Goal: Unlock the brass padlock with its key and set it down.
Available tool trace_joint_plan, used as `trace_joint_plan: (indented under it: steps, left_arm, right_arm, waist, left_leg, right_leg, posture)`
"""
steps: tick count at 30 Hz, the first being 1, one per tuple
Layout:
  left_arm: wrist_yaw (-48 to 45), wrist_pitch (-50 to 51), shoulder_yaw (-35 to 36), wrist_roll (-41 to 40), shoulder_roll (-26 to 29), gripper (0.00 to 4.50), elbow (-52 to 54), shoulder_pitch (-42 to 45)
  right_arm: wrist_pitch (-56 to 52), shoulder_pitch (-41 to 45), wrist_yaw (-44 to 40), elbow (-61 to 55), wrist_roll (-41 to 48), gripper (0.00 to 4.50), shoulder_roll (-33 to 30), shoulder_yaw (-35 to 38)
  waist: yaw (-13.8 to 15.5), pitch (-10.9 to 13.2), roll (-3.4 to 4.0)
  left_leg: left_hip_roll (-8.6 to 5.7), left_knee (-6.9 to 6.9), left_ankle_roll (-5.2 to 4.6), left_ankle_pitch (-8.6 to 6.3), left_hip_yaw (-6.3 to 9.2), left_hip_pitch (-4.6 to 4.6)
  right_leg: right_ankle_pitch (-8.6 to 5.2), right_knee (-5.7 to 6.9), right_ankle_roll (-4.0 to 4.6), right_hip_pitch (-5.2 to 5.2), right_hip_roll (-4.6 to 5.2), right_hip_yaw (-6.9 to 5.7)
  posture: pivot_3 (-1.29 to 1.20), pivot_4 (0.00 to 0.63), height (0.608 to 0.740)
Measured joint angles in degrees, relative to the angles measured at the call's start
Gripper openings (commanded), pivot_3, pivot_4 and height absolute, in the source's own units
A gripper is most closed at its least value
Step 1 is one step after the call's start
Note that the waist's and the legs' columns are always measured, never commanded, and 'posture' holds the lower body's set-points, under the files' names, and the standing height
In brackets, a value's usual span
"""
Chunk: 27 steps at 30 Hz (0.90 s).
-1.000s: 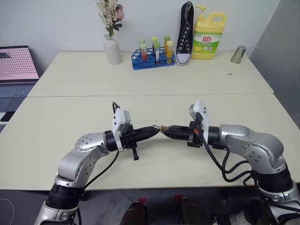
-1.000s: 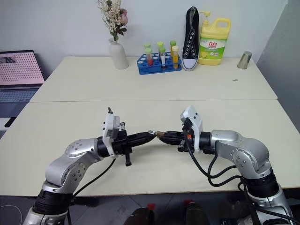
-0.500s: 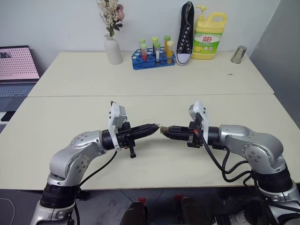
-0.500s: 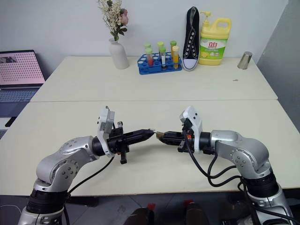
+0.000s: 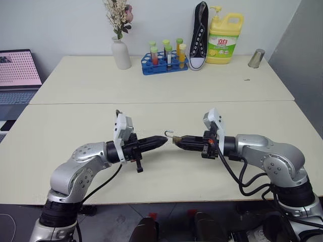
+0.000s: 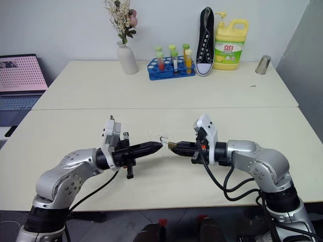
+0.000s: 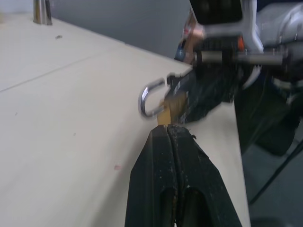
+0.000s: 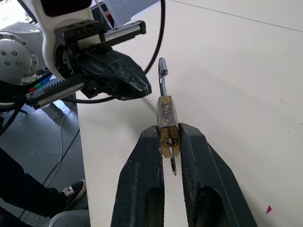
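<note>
**Padlock open in your right gripper, left gripper drawn back**

Your right gripper (image 8: 169,142) is clamped on the brass padlock (image 8: 166,124), holding its golden body between the two fingertips above the near worktop (image 5: 60,146). The silver shackle (image 7: 147,98) has sprung: one leg is free of the body and the loop swings out to the side, toward your left arm. In the right wrist view you can see the key (image 8: 173,165) sitting in the keyhole on the padlock's end face, with a thin silvery piece hanging down between the fingers.

Your left gripper (image 5: 162,141) has its fingers pressed together with nothing visible between them. It points level toward the padlock, its tip just beside the shackle but apart from it; a small gap shows between the two grippers in both head views.

At the back of the far worktop you have a white vase (image 5: 121,53) with dried flowers, a blue rack of test tubes (image 5: 164,58), a black sneaker (image 5: 200,35) standing on end, a yellow detergent bottle (image 5: 224,40) and a metal cup (image 5: 256,58). A laptop (image 5: 17,75) sits off to your left.
</note>
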<state>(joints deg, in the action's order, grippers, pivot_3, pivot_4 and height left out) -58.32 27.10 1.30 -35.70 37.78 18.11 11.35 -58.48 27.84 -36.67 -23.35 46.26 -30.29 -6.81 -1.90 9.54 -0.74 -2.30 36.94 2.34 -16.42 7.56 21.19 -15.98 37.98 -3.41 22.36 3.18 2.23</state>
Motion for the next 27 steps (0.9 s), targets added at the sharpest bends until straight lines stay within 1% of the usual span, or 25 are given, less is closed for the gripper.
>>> trace_joint_plan:
  steps: [2, 3, 4, 7, 10, 13, 16, 18, 21, 23, 24, 27]
  left_arm:
    - [-4.51, -13.02, -1.40, 8.99, 5.00, 0.00, -1.97, -2.78]
    - [-6.31, -20.45, -2.17, 13.75, 6.51, 0.38, -4.19, -3.73]
    - [-7.38, -27.03, -2.92, 17.38, 6.72, 0.62, -6.86, -4.13]
    - [-8.28, -37.82, -4.46, 21.93, 5.09, 1.52, -12.07, -4.40]
    - [-7.09, -43.47, -4.47, 23.41, 2.79, 2.48, -14.10, -4.18]
    - [-5.63, -45.33, -4.94, 23.86, 1.00, 3.49, -14.01, -4.06]
    - [-4.68, -45.91, -5.49, 24.44, 0.75, 4.44, -13.95, -3.99]
    - [-4.34, -46.06, -5.48, 24.45, 0.76, 4.50, -13.94, -4.01]
    - [-3.30, -45.07, -5.52, 24.38, 0.72, 4.50, -13.58, -3.89]
    - [-2.98, -43.84, -5.58, 24.34, 0.71, 4.50, -13.04, -3.89]
    - [-2.91, -43.25, -5.58, 24.29, 0.71, 4.50, -13.02, -3.89]
    - [-2.37, -39.70, -5.60, 22.99, 0.64, 4.50, -12.67, -3.81]
  right_arm:
    - [-1.27, 0.38, 0.00, 1.78, 0.05, 0.13, -0.19, 0.13]
    - [-2.25, 0.69, 0.00, 2.90, 0.13, 0.13, -0.24, 0.19]
    - [-3.29, 1.25, -0.01, 4.15, 0.18, 0.13, -0.22, 0.20]
    - [-5.13, 3.03, -0.17, 6.60, 0.20, 0.13, 0.22, 0.14]
    - [-6.64, 5.26, -0.84, 10.70, -0.13, 0.13, 1.21, -0.60]
    - [-6.87, 8.26, -2.25, 17.29, -2.96, 0.13, 2.65, -4.24]
    - [-5.88, 9.74, -3.92, 23.29, -6.71, 0.13, 4.15, -7.67]
    - [-5.32, 10.14, -4.89, 25.57, -8.05, 0.13, 4.65, -8.64]
    - [-3.48, 13.31, -6.07, 31.57, -11.34, 0.13, 6.75, -9.80]
    - [-2.17, 14.91, -7.28, 34.58, -13.53, 0.86, 7.02, -10.33]
    - [-1.89, 15.43, -7.83, 35.86, -14.31, 1.15, 6.91, -10.42]
    - [-0.98, 15.75, -9.63, 37.18, -16.66, 2.27, 5.88, -11.24]
  waist:
    - [0.07, 0.02, 0.03]
    - [0.18, 0.03, 0.06]
    - [0.27, 0.05, 0.11]
    - [0.42, 0.06, 0.10]
    - [0.37, 0.06, 0.10]
    - [0.16, 0.06, 0.10]
    - [0.05, 0.06, 0.10]
    - [0.05, 0.06, 0.10]
    - [-0.12, 0.06, 0.11]
    - [-0.11, 0.06, 0.11]
    - [-0.09, 0.07, 0.12]
    - [0.02, 0.07, 0.12]
  left_leg:
    - [-0.02, -0.06, 0.01, 0.00, -0.06, -0.03]
    - [-0.01, -0.06, 0.01, 0.00, -0.06, -0.04]
    - [-0.01, -0.05, 0.00, 0.00, -0.08, -0.04]
    - [0.05, -0.02, -0.01, -0.01, -0.01, 0.06]
    - [0.06, -0.02, -0.02, -0.01, 0.00, 0.08]
    - [0.02, -0.02, -0.02, -0.01, -0.02, 0.07]
    - [0.00, -0.03, -0.02, -0.01, -0.01, 0.07]
    - [0.01, -0.02, -0.02, -0.01, -0.01, 0.08]
    - [-0.01, -0.01, -0.02, -0.01, -0.04, 0.04]
    - [-0.01, -0.01, -0.02, -0.01, -0.01, 0.05]
    - [-0.01, -0.02, -0.02, -0.01, 0.00, 0.06]
    - [0.00, 0.00, -0.02, -0.01, 0.01, 0.11]
  right_leg:
    - [0.00, -0.03, 0.02, -0.02, -0.01, 0.04]
    - [0.00, -0.04, 0.03, -0.02, 0.01, 0.04]
    - [0.01, -0.07, 0.03, -0.03, 0.04, 0.06]
    - [0.01, -0.12, 0.02, -0.02, 0.08, 0.00]
    - [0.01, -0.12, 0.02, -0.01, 0.13, 0.00]
    - [0.01, -0.09, 0.02, 0.01, 0.12, 0.00]
    - [0.01, -0.04, 0.02, 0.06, 0.07, -0.01]
    - [0.01, -0.02, 0.02, 0.08, 0.07, 0.00]
    - [0.01, 0.03, 0.01, 0.09, 0.05, 0.03]
    - [0.01, 0.03, 0.02, 0.10, 0.02, -0.01]
    - [0.01, 0.03, 0.02, 0.10, 0.02, -0.01]
    - [0.01, 0.02, 0.02, 0.15, 0.06, 0.00]
  posture:
    - [0.00, 0.150, 0.740]
    - [0.00, 0.150, 0.740]
    - [0.00, 0.150, 0.740]
    - [0.00, 0.150, 0.740]
    - [0.00, 0.150, 0.740]
    - [0.00, 0.150, 0.740]
    - [0.00, 0.150, 0.740]
    - [0.00, 0.150, 0.740]
    - [0.00, 0.150, 0.740]
    - [0.00, 0.150, 0.740]
    - [0.00, 0.150, 0.740]
    - [0.00, 0.150, 0.740]
